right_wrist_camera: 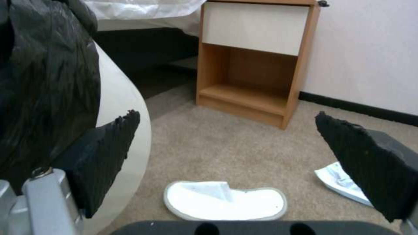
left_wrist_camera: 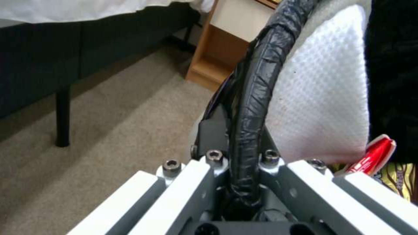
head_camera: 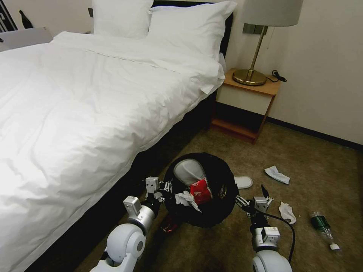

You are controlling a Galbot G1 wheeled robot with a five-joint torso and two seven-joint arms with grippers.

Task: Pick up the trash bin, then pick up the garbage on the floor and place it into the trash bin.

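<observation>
**Holding the bin at its rim while the free gripper faces the floor litter**

Gripping the trash bin [head_camera: 211, 211] at the near-left part of its rim, the left gripper [head_camera: 163, 187] has its jaws clenched on the black-wrapped rim; the left wrist view shows the rim running between the fingers [left_wrist_camera: 209, 130]. The bin hangs just beside the bed, tilted so that its mouth faces up toward the head camera, which judged from the task keeps the opening reachable for deposits. The right gripper [head_camera: 251, 206] hovers close to the bin's right side with its jaws spread wide and grasping nothing, its pads [right_wrist_camera: 374, 163] framing the carpet ahead.

Counted contents of the bin: one white slipper [head_camera: 189, 170], one red packet [head_camera: 200, 190], one gold-and-brown wrapper, one crumpled tissue [head_camera: 186, 198].

Counted litter on the carpet: one white slipper [right_wrist_camera: 226, 199] just beyond the bin, one flat white wrapper [head_camera: 277, 174], one crumpled white piece [head_camera: 287, 212], one green bottle [head_camera: 322, 226]. A red object lies partly hidden under the bin; what it is cannot be told.
</observation>
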